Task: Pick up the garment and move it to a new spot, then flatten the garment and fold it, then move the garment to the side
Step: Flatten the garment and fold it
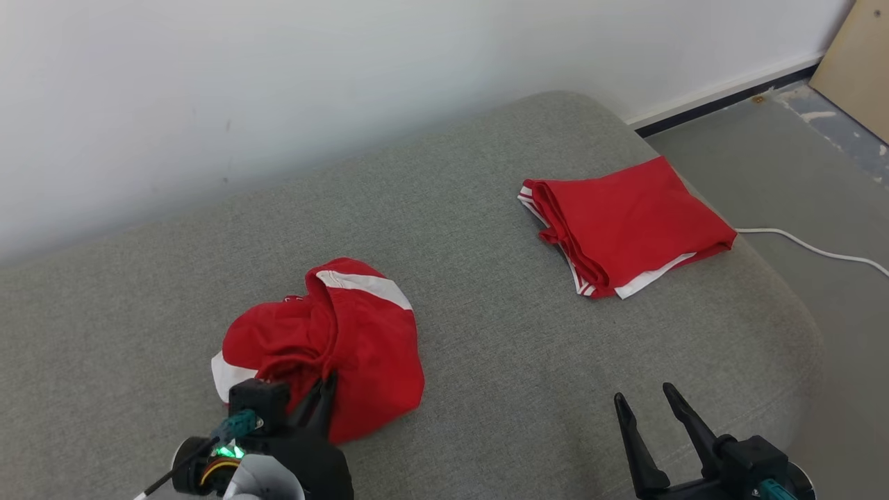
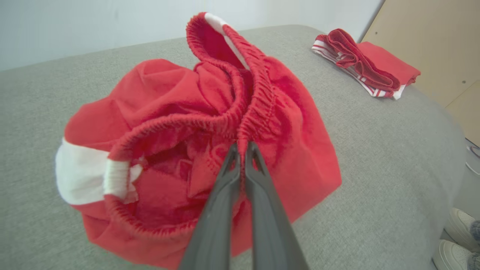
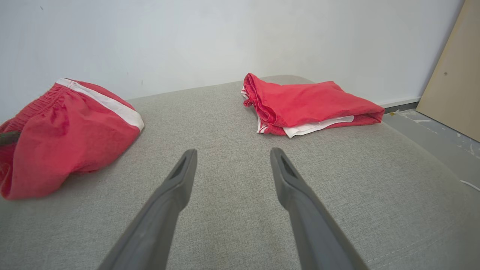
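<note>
A crumpled red garment (image 1: pixel 347 340) with white stripes lies bunched on the grey cushion (image 1: pixel 500 361), at the near left in the head view. My left gripper (image 1: pixel 325 386) is at its near edge. In the left wrist view the left gripper (image 2: pixel 243 147) is shut on the garment (image 2: pixel 168 97), pinching the gathered elastic waistband between its fingers. My right gripper (image 1: pixel 644 393) hovers open over bare cushion at the near right, well apart from the cloth. The right wrist view has the right gripper (image 3: pixel 232 157) empty and the garment (image 3: pixel 67 131) off to its left.
A second red garment (image 1: pixel 625 222), folded flat, rests near the cushion's far right edge. Beyond that edge are the floor, a white cable (image 1: pixel 812 246) and a leaning wooden board (image 1: pixel 858 62). A white wall runs behind. A person's shoes (image 2: pixel 457 232) stand by the cushion.
</note>
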Motion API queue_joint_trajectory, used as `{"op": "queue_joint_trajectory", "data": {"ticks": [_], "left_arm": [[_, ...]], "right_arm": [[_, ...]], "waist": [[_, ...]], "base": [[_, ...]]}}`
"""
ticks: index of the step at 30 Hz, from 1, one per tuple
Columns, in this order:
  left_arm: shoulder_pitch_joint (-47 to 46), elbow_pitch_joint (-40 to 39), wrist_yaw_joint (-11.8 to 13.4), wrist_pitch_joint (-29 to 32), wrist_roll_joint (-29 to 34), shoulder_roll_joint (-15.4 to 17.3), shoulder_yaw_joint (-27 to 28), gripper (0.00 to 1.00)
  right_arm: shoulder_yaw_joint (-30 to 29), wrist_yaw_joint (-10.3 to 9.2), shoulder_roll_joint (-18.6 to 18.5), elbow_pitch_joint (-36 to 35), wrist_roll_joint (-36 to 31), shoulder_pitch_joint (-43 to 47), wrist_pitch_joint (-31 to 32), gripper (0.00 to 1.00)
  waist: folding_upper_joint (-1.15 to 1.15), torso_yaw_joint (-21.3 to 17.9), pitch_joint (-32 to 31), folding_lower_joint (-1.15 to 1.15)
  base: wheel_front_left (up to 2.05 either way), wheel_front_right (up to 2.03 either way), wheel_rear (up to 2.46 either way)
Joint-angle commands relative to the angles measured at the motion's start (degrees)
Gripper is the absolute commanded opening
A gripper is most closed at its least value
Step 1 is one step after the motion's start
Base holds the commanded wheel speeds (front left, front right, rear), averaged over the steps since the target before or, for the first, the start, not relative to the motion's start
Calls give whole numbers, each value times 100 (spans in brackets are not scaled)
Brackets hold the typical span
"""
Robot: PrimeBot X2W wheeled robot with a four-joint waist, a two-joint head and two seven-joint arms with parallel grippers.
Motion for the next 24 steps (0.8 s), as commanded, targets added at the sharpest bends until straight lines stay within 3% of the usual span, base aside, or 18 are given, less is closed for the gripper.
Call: {"op": "queue_joint_trajectory", "data": {"ticks": [1,19,24], "left_arm": [[-101,-79,-11,-94,-30,-2,6,0],[-2612,-711,-272,-897,-429,-354,-920,0],[-3070,-748,-12,-1450,-730,-371,-908,0]], "right_arm": [[-21,-15,10,17,4,-36,-24,100],[51,-15,5,57,-51,-85,-31,100],[19,-15,-20,51,-59,-15,-32,100]], "waist": [[0,29,-8,-1],[0,154,-151,-1],[0,224,-148,-1]], "base": [[0,0,0],[0,0,0],[0,0,0]]}}
